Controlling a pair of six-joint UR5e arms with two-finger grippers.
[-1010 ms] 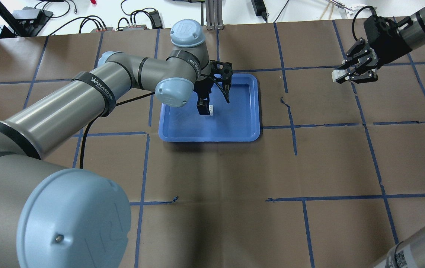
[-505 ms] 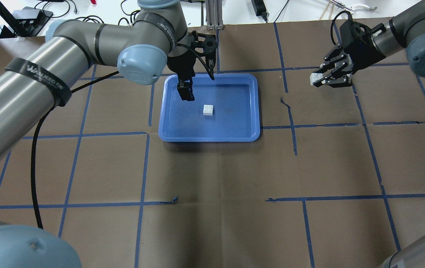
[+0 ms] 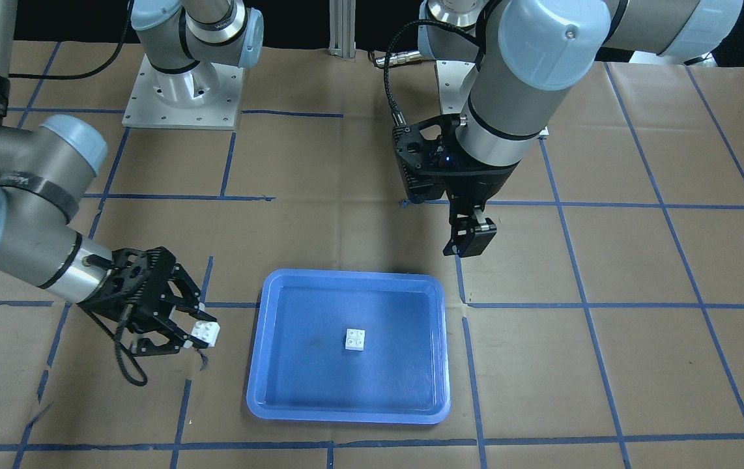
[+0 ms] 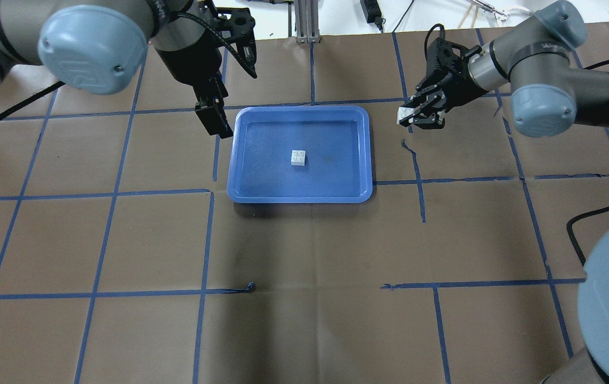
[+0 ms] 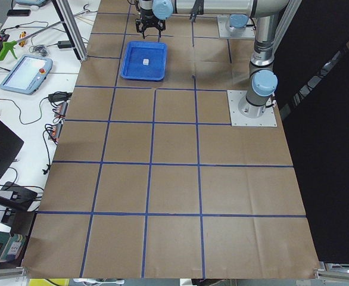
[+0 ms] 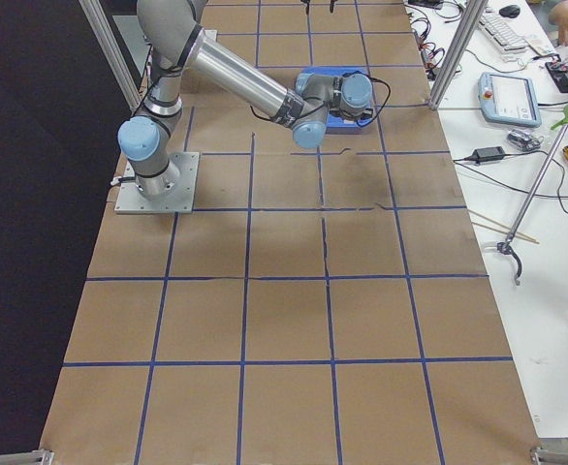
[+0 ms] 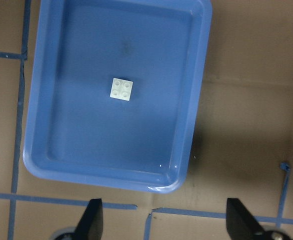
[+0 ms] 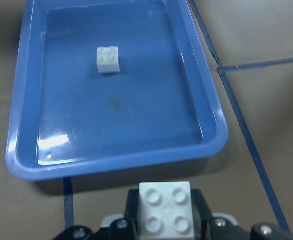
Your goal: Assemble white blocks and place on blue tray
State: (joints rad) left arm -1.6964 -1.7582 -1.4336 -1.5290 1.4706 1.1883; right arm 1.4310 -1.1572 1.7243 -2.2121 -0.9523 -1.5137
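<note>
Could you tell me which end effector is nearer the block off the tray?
Right. The right end effector grips that block beside the tray; the left end effector hangs open across the tray.

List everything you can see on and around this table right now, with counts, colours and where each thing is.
loose white block: one, white; studs up, near the middle of the blue tray
held white block: one, white; between the right gripper's fingers, off the tray
blue tray: one, blue; flat on the table
table: one, brown paper with a blue tape grid
screen controller: one, pale blue and grey; on the white side bench
left gripper: one, black; open and empty, above the table just outside the tray
right gripper: one, black; shut on the held white block, beside the tray
</note>
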